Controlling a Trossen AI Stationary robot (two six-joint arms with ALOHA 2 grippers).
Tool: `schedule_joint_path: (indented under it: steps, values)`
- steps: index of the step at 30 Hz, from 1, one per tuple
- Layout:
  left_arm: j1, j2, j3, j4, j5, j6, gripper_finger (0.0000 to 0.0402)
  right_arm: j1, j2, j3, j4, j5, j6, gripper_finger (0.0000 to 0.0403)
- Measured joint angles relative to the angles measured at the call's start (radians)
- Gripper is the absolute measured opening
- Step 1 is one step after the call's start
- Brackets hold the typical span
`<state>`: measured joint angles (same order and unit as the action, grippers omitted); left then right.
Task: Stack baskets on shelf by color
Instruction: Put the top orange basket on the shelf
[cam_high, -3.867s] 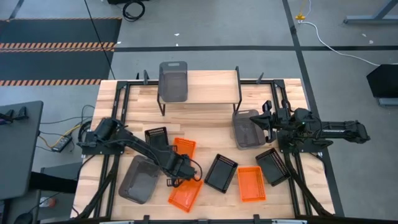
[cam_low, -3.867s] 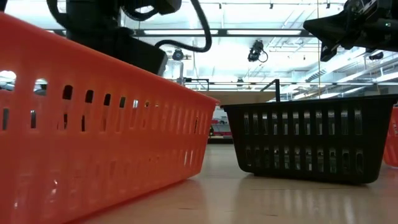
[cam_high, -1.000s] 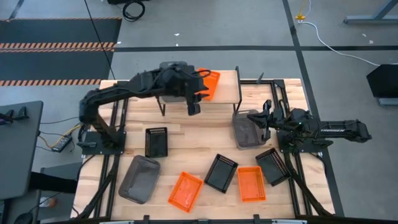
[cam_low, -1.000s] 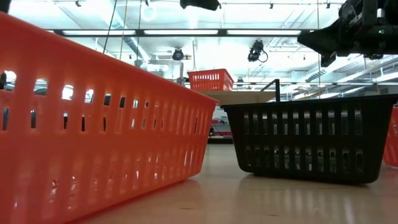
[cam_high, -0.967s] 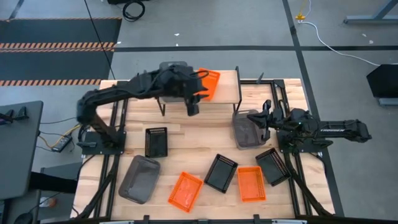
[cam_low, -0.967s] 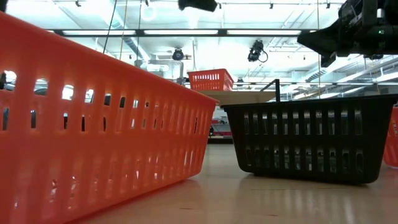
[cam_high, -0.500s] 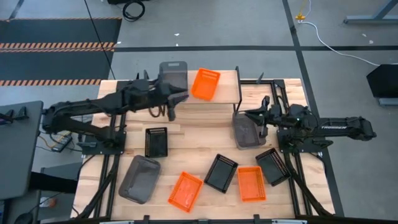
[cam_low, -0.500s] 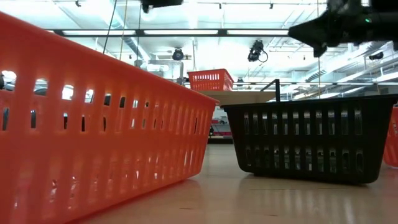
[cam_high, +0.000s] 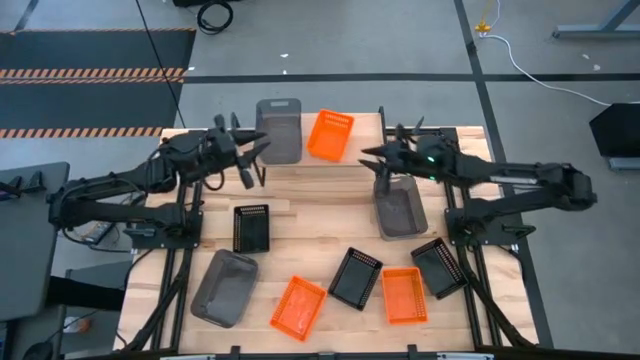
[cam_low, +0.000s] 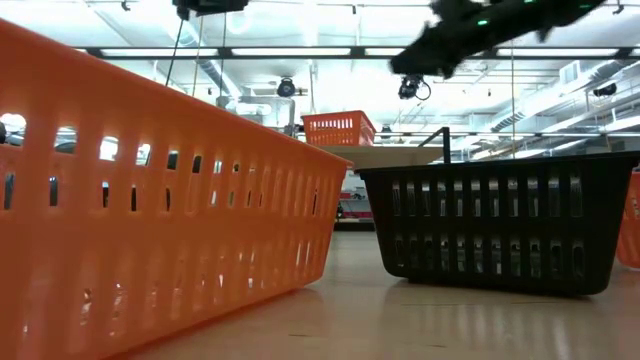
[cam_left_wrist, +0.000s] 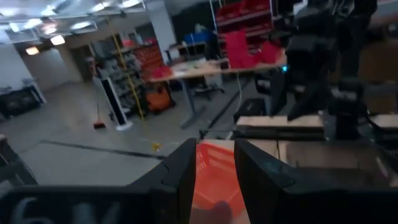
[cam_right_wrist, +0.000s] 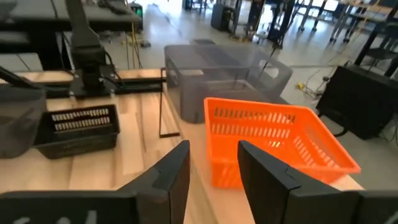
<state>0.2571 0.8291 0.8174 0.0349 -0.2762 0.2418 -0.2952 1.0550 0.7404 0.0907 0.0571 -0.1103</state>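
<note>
Nearest me on the wooden plank surface (cam_high: 330, 220) lie a grey rounded plastic basket (cam_high: 223, 288), a bright orange slotted plastic basket (cam_high: 298, 306), a black perforated plastic basket (cam_high: 355, 277), a second orange basket (cam_high: 404, 295) and a second black basket (cam_high: 439, 267). Farther in, a third black basket (cam_high: 251, 227) sits at the left and a second grey basket (cam_high: 401, 212) at the right. At the far edge stands the low shelf with a light wooden top and thin black legs (cam_high: 362, 150); on it I see a third grey basket (cam_high: 278, 129) at its left end and a third orange basket (cam_high: 330, 134) just beside it, slightly angled. My left gripper (cam_high: 247, 160) hovers by the shelf's left end, jaws apart and empty. My right gripper (cam_high: 372, 161) hangs near the shelf's right end, above the second grey basket, jaws apart and empty.
</note>
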Motion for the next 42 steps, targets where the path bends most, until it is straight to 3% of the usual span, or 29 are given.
schedule_joint_path:
  steps: [8, 16, 20, 28, 34, 38, 42]
  values:
    - [0.045, -0.104, -0.080, 0.008, -0.001, -0.063, 0.0117, -0.031, 0.303, 0.267, -0.099, -0.024, -0.044, 0.0140]
    - [0.040, -0.197, -0.148, -0.061, 0.001, -0.054, 0.0117, -0.025, 0.534, 0.627, -0.474, -0.005, -0.080, 0.0140]
    - [0.042, -0.238, -0.148, -0.055, -0.001, -0.055, 0.0117, -0.026, 0.620, 0.742, -0.588, -0.005, -0.070, 0.0140]
    - [0.042, -0.255, -0.148, -0.054, 0.003, -0.055, 0.0117, -0.049, 0.724, 0.781, -0.630, 0.021, -0.042, 0.0140]
    - [0.042, -0.254, -0.148, -0.064, 0.006, -0.070, 0.0117, -0.071, 0.725, 0.782, -0.645, 0.022, -0.073, 0.0136]
    - [0.042, -0.254, -0.148, -0.076, 0.006, -0.075, 0.0117, -0.074, 0.711, 0.782, -0.649, 0.021, -0.108, 0.0107]
    - [0.042, -0.254, -0.148, -0.088, 0.006, -0.076, 0.0117, -0.069, 0.711, 0.782, -0.653, -0.006, -0.150, 0.0054]
